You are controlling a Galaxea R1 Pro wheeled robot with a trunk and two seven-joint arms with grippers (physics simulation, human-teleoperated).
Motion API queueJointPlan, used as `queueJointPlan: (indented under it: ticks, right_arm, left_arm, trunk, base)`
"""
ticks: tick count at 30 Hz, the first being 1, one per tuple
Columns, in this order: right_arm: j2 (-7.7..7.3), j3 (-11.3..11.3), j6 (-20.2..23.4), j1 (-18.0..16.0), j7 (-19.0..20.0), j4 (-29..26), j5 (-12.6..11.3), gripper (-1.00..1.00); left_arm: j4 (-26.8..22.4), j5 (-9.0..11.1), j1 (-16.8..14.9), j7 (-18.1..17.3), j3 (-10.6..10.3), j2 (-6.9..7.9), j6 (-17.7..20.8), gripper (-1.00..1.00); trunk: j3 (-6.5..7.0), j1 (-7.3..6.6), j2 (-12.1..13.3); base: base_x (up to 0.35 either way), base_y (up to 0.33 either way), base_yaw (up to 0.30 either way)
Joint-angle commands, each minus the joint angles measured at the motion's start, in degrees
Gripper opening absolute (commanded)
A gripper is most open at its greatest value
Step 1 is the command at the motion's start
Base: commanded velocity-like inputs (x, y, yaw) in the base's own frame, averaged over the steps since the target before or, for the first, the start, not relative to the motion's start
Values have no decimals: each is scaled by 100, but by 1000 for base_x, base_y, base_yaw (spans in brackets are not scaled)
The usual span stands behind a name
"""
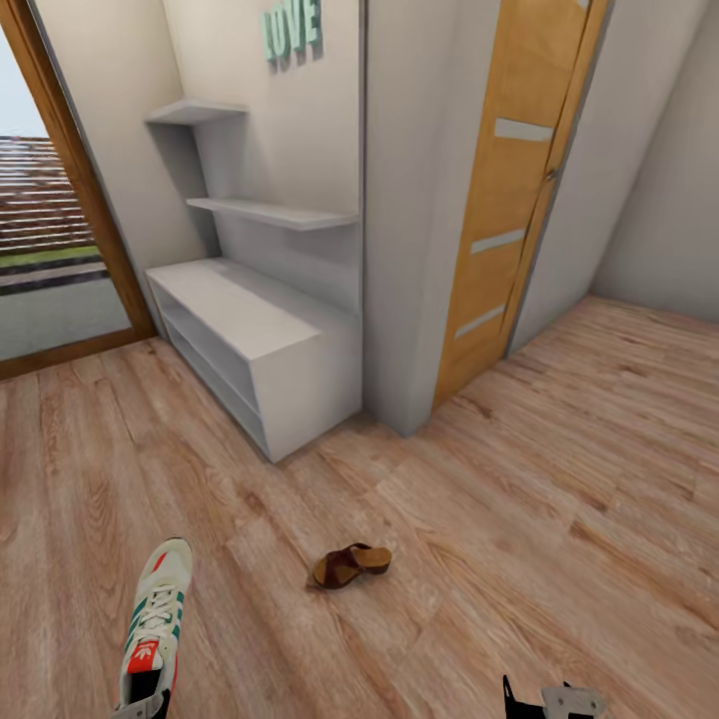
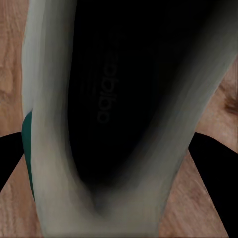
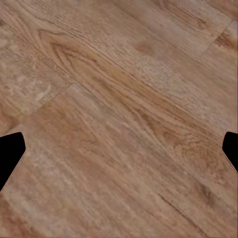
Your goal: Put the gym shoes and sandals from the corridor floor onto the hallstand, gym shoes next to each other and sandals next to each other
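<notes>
Wood-grain planks of the corridor floor (image 1: 479, 559) are stretching across the head view, running up to a pale grey-white shoe rack (image 1: 262, 345) that is standing against the wall, with two staggered shelves (image 1: 270, 212) floating above it and green letters (image 1: 291, 30) higher on the wall. An orange-brown door (image 1: 504, 210) is standing to the right of a white wall corner. One gym shoe (image 1: 156, 624) is sitting at the lower left edge, toe pointing away, its heel meeting the left gripper (image 1: 140, 709), of which only a grey tip is showing. One brown sandal (image 1: 350, 565) is lying on the planks well apart from both grippers, between them and the rack. The right gripper (image 1: 552, 701) is peeking in at the bottom edge, over bare floor.

Seen from the left wrist, the shoe's dark opening and white collar (image 2: 124, 124) are sitting right between the two black fingers (image 2: 218, 173), which are pressing in at either side, so the jaws are holding the shoe.

Seen from the right wrist, the black fingertips (image 3: 10, 151) are sitting far apart at opposite edges, jaws spread wide, with nothing but plank flooring (image 3: 119, 119) between them.
</notes>
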Motion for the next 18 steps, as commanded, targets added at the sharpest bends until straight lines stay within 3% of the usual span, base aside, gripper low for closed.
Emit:
queueJointPlan:
  ticks: [1, 8, 18]
  right_arm:
    - [0, 0, -11, -3, -28, 6, 37, 100]
    - [0, 0, -10, -3, -28, 10, 37, 100]
    - [0, 0, -9, -3, -28, 13, 37, 100]
  left_arm:
    - [5, 23, -5, -61, 37, -2, -5, -100]
    - [5, 23, -5, -61, 37, -2, -6, -100]
    - [5, 23, -5, -61, 37, -2, -6, -100]
  trunk:
    - [-5, 2, -2]
    - [-5, 2, -2]
    - [-5, 2, -2]
  base:
    - [301, -108, 0]
    - [286, -147, 53]
    - [247, -187, 245]
